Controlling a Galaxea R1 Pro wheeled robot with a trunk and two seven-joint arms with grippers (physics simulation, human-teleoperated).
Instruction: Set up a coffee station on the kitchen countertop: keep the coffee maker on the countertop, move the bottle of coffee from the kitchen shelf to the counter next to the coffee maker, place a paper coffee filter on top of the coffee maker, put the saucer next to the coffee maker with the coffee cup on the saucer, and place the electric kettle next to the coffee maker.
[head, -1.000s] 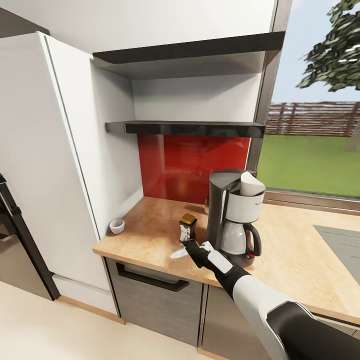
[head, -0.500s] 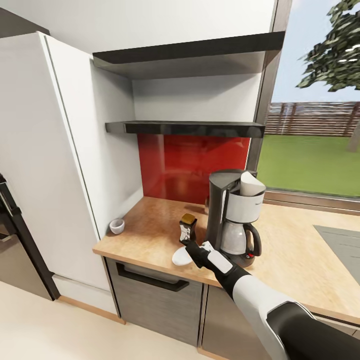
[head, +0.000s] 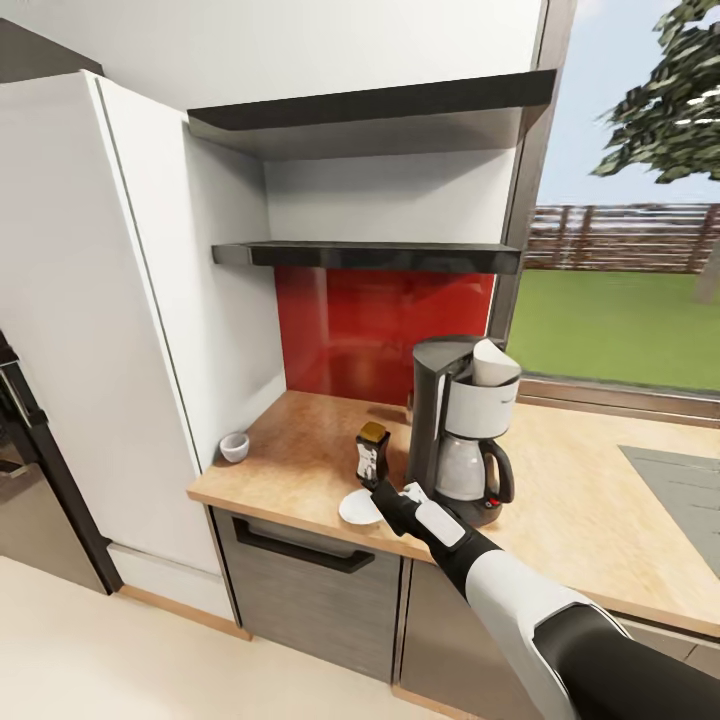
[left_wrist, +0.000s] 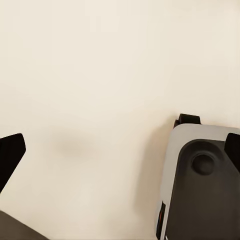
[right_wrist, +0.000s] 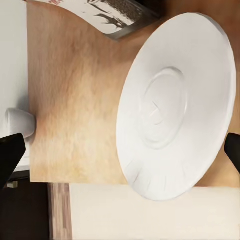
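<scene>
Saucer (head: 357, 506) is seen tilted a little above the countertop (head: 290, 460) near its front edge, just in front of the bottle of coffee (head: 371, 453) and beside the coffee maker (head: 458, 427), on the fridge side. Right gripper (head: 383, 497) is extended over the counter w/ its black fingers at the saucer's near rim; whether the rim is touched can't be told from the head view.

In the right wrist view the saucer (right_wrist: 175, 105) is spread across the frame betw. the two dark fingertips (right_wrist: 11, 157), which are shown wide apart at opposite edges, so the right gripper is open and nothing is pinched. The bottle's white label (right_wrist: 105, 15) is seen just beyond the saucer, apparently clear of it. The coffee cup (right_wrist: 19, 123) is seen well apart from the saucer, at the counter's far-left end next to the tall white cabinet (head: 120, 330); in the head view the cup (head: 234, 447) is upright.

Paper coffee filter (head: 494, 364) is perched on top of the coffee maker, tilted toward the window (head: 630, 240). The glass carafe (head: 468, 470) is seated in the machine.

Left gripper (left_wrist: 120, 150) is pointed at pale floor (left_wrist: 90, 100), its fingertips spread to both edges of the frame, i.e. open and empty; part of the robot's grey-and-black base (left_wrist: 200, 185) is seen beside it.
</scene>
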